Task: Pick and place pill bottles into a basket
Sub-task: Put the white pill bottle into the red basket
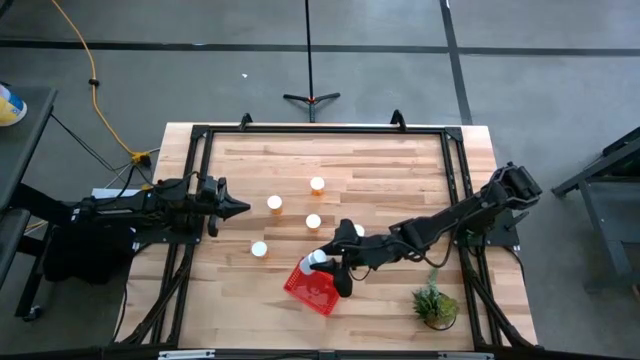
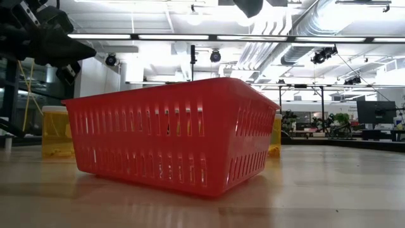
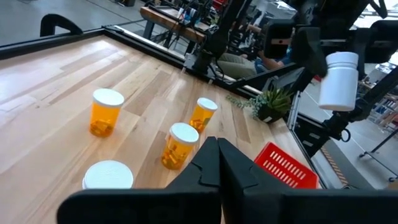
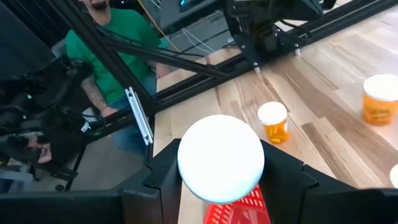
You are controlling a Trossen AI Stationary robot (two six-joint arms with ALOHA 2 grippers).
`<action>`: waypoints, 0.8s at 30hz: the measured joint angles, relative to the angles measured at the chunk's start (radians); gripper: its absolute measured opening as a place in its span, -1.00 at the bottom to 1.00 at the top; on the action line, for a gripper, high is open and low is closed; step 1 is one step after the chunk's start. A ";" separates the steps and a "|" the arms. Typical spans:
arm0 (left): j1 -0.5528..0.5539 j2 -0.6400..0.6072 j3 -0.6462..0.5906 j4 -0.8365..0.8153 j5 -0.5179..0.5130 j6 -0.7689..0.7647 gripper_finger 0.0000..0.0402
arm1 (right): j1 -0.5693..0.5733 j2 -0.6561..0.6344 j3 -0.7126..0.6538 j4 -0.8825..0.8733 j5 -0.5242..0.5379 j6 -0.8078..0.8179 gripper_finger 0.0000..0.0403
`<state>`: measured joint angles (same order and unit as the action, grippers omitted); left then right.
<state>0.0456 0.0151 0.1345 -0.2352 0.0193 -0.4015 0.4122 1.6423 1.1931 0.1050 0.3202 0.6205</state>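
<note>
Six small cylindrical pill bottles with round white caps show in the high view: five with orange-amber bodies stand upright on the pale wooden table [image 1: 400, 180] at [image 1: 317, 184], [image 1: 274, 204], [image 1: 313, 222], [image 1: 259, 249] and [image 1: 358, 231] — all on the far side of the small square red plastic mesh basket [image 1: 312, 288] or to its left — and the sixth [image 1: 318, 262], white all over, is clamped between the fingers of the right gripper [image 1: 322, 262], cap outward, directly above the basket's far edge. The right arm reaches in high from the table's right side, stretched out toward the basket. The left gripper [image 1: 240, 208] hangs well to the basket's left, fingers pressed together and holding nothing, pointing at the standing bottles. One green potted plant [image 1: 435, 304] sits just right of the basket.
</note>
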 joint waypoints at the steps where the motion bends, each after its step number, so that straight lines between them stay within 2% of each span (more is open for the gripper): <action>1: 0.000 0.000 0.000 0.000 0.000 0.000 -0.85 | 0.000 0.001 0.000 -0.002 0.002 0.000 -0.21; 19: 0.000 0.000 0.000 0.000 -0.003 0.000 -0.89 | 0.000 0.001 0.000 -0.088 -0.040 0.007 -0.21; 24: 0.000 0.000 0.000 0.000 -0.003 0.000 -0.89 | 0.001 0.001 0.000 -0.093 -0.104 0.007 -0.21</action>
<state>0.0456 0.0154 0.1345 -0.2356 0.0162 -0.4015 0.4129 1.6436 1.1927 0.0120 0.2158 0.6275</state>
